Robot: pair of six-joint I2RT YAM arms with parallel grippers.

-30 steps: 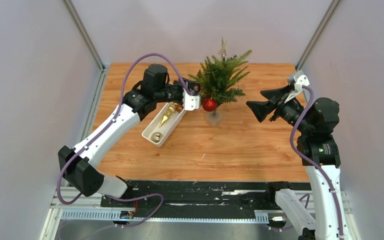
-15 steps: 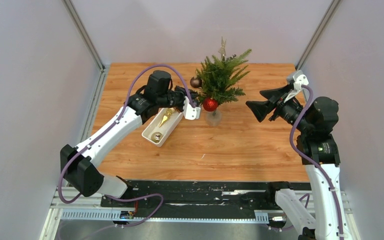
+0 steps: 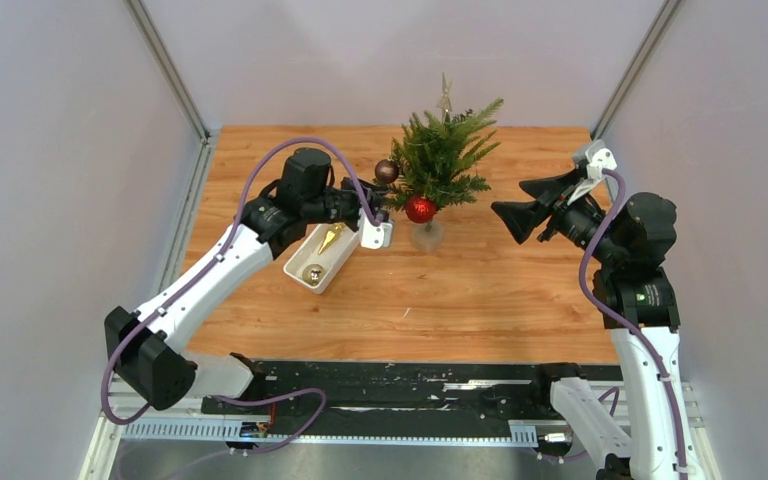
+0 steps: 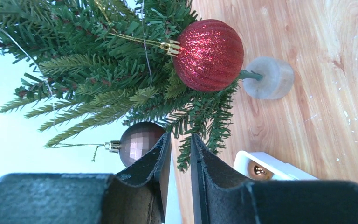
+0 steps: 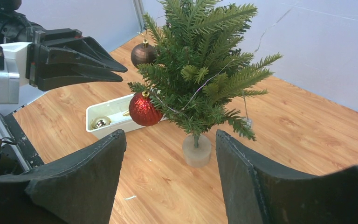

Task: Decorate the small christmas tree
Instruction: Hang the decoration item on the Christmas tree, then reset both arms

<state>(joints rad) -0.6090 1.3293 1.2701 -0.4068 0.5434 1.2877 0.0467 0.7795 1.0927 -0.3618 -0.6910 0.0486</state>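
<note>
Mid-table, small christmas tree [image 5: 200, 70] upright, tip up; L gripper [image 4: 181, 136] barely apart, empty; R gripper [image 5: 170, 135] wide apart.

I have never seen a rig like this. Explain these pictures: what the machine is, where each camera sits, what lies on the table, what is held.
This is a robot: two arms bolted at the near edge of a wooden table, each ending in a two-finger gripper. One picture looks down from above and behind them; the other two come from wrist cameras, each showing its own black fingers. On the table stands the small christmas tree, with a red bauble and a brown bauble hanging on it. Beside it lies a white tray holding a gold ball and a gold cone. The left gripper is close to the brown bauble, jaws slightly apart, holding nothing. The right gripper is wide open and empty, facing the tree.
</note>
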